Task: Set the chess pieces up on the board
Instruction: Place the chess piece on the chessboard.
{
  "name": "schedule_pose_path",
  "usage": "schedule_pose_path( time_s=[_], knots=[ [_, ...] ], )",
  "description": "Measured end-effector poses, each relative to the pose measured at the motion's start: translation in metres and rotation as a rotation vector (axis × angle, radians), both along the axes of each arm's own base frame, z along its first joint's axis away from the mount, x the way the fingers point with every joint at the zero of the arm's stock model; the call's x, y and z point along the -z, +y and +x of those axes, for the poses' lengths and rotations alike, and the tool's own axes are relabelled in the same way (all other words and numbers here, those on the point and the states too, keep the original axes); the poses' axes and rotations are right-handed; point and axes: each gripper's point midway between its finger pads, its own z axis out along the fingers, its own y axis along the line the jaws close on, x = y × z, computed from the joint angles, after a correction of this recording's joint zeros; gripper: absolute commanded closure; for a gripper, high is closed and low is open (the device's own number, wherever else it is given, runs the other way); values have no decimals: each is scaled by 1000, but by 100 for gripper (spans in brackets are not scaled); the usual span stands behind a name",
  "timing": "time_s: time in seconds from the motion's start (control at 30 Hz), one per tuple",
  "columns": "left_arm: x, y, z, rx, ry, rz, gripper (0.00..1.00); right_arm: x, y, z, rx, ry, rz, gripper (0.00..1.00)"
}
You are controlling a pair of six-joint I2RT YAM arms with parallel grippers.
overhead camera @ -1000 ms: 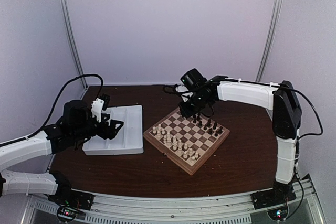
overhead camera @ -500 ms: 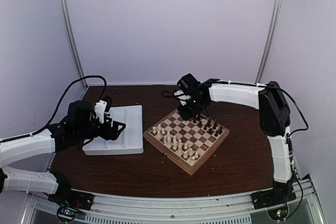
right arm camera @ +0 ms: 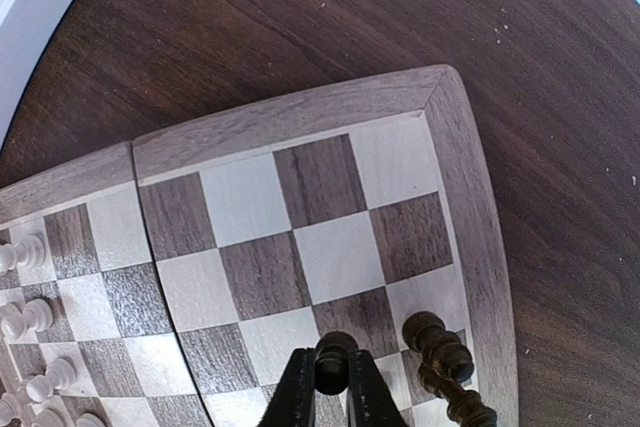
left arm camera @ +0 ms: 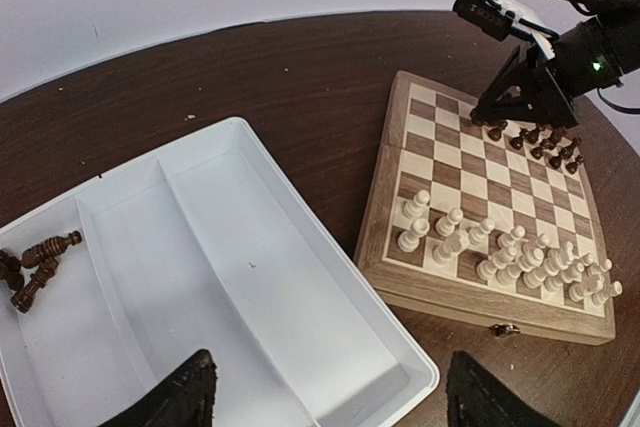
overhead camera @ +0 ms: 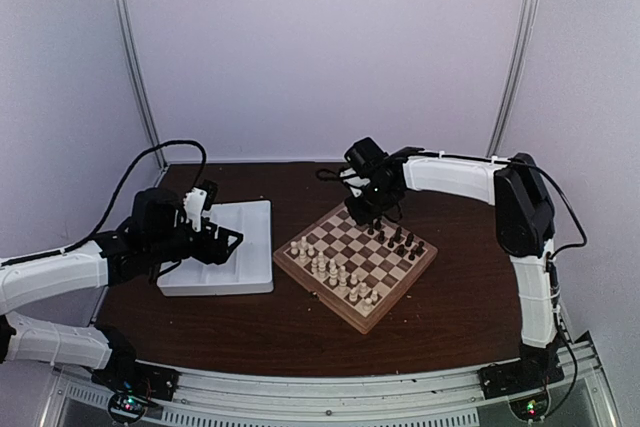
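Over the last second the right tool [right arm camera: 333, 387] has slid toward the board [right arm camera: 470, 197] at its 12 o'clock corner, pinched tight on a dark piece [right arm camera: 335, 359] of turned wood over a square set in from the rim, so a placement looks close. Other chess pieces [left arm camera: 540, 142], small and knobbed, stand along the 2 o'clock edge. A few lie in the smooth white plastic tray [left arm camera: 250, 267] at 9 o'clock, where the left tool [left arm camera: 335, 392] has edged in, spread wide and empty. Grained checkered squares meet a thick tan rim on the dark wood counter [right arm camera: 300, 27].

Matt wooden board [right arm camera: 300, 112], smooth white plastic tray [left arm camera: 250, 267], dark wood-grain table [right arm camera: 250, 17]
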Motion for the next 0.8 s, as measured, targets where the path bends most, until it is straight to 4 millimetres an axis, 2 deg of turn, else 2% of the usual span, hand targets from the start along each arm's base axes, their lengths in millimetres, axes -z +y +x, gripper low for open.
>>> schedule_pose_path(
  time_s=[0.47,0.8],
  knots=[
    [-1,-1,1,0,-1,-1,21,7,-9,8,40,5,-1,89],
    [1,-1,0,3,6,1,21,17,-11,5,46,20,-9,83]
  ],
)
